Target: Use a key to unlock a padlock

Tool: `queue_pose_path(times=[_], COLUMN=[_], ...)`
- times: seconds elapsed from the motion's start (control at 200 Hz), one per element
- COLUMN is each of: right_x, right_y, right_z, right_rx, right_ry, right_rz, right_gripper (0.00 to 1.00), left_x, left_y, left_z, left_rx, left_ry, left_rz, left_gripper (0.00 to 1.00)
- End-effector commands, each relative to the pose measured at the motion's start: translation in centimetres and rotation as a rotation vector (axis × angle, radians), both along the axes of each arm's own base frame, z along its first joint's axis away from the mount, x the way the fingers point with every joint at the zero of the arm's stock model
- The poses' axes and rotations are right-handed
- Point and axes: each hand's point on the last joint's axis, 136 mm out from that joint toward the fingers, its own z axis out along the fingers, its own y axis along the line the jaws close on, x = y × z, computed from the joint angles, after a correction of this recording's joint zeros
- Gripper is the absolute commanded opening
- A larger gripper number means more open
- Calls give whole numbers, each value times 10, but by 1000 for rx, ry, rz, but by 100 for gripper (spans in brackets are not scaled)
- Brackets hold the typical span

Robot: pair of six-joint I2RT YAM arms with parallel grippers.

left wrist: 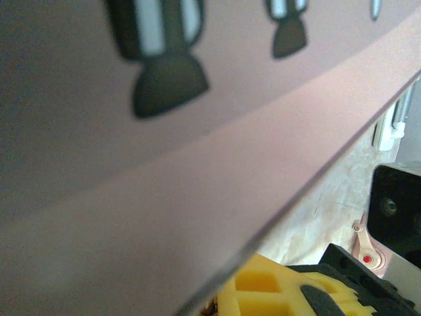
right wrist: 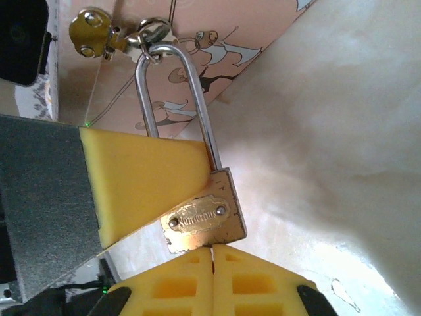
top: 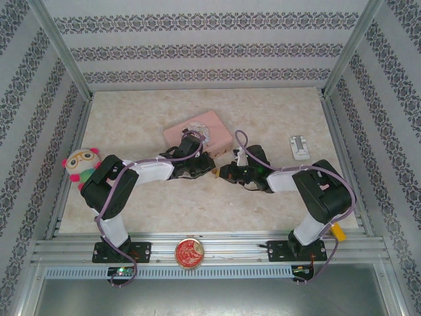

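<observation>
At the far left of the table (top: pixel 283 108) a plush toy (top: pixel 81 166) with round glasses lies beside the left arm's elbow. That arm reaches toward the middle, and the left gripper (top: pixel 205 168) ends just in front of the pink tin box (top: pixel 214 128). Its own camera sits so close that the box's side is a blur above one yellow finger (left wrist: pixel 270 286). In the right wrist view a yellow finger (right wrist: pixel 141 178) of this gripper lies across the left leg of the shackle (right wrist: pixel 201 112) and against the upper edge of the lock body. The jaws are drawn narrow, pinching the padlock (right wrist: pixel 205 217). The padlock hangs at the box's near side, between the two grippers. The shackle's bend passes through a small metal ring (right wrist: pixel 152 29) on the box, next to a brass fitting (right wrist: pixel 92 29). The right gripper (right wrist: pixel 212 253) meets the padlock from the other side. Its two yellow fingers are pressed together with only a seam between them, their tips touching the bottom edge of the lock body. Whether anything is caught between them cannot be told. Further right a small white object (top: pixel 300 146) lies alone. On the front rail, between the arm bases, sits a round red-gold disc (top: pixel 189 253).
</observation>
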Motion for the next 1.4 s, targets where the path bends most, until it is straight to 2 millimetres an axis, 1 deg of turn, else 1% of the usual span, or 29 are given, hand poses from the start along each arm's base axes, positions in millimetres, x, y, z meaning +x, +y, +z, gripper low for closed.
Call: queue_pose_path(times=[0.0, 0.035, 0.095, 0.2, 0.235, 0.275, 0.285, 0.375, 0.44, 0.505, 0.55, 0.645, 0.8, 0.905, 0.939, 1.004, 1.104, 1.134, 1.254, 1.324, 1.394], right_x=[23, 23, 23, 23, 23, 26, 26, 28, 29, 31, 31, 32, 32, 30, 29, 27, 25, 22, 17, 14, 13], right_y=[-10, -11, -12, -15, -17, -17, -17, -18, -18, -17, -16, -15, -18, -22, -23, -26, -28, -30, -31, -31, -32], right_z=[-4, -5, -7, -9, -11, -7, -7, -7, -8, -10, -11, -11, -11, -10, -9, -6, 0, -3, 4, 10, 16], right_rx=[22, 28, 41, 73, 81, 104, 108, 133, 139, 142, 143, 148, 127, 102, 95, 80, 46, 21, -64, -119, -174], right_ry=[17, 26, 44, 66, 81, 70, 69, 72, 76, 74, 77, 71, 51, 33, 26, 12, -26, -20, -66, -97, -132], right_rz=[-132, -140, -153, -178, -187, -195, -197, -212, -213, -214, -212, -208, -212, -217, -218, -219, -215, -212, -181, -156, -124], right_gripper=[0, 0, 0, 0, 0, 0, 0, 0, 0, 0, 0, 0, 0, 0, 0, 4, 10, 12, 22, 27, 30], left_x=[-24, -24, -24, -25, -25, -26, -26, -27, -28, -28, -28, -28, -28, -27, -27, -26, -24, -24, -20, -16, -14], left_y=[-14, -16, -17, -16, -15, -15, -14, -14, -12, -10, -8, -6, 0, 4, 7, 11, 15, 16, 22, 30, 43], left_z=[-1, 1, 2, 1, 0, 1, 1, 0, 0, 0, 1, 2, 4, 9, 10, 14, 23, 25, 43, 55, 64], left_rx=[-104, -123, -140, -136, -134, -135, -135, -133, -129, -119, -116, -104, -69, -43, -31, -13, 8, 17, 62, 100, 168], left_ry=[100, 93, 85, 89, 88, 88, 88, 93, 92, 90, 87, 81, 60, 37, 28, 9, -32, -45, -126, -185, -237], left_rz=[-63, -65, -65, -60, -56, -56, -54, -52, -48, -43, -42, -38, -34, -33, -29, -25, -29, -34, -53, -46, -31], left_gripper=[9, 14, 26, 36, 37, 38, 40, 47, 48, 53, 54, 63, 73, 83, 89, 100, 99, 99, 99, 99, 99])
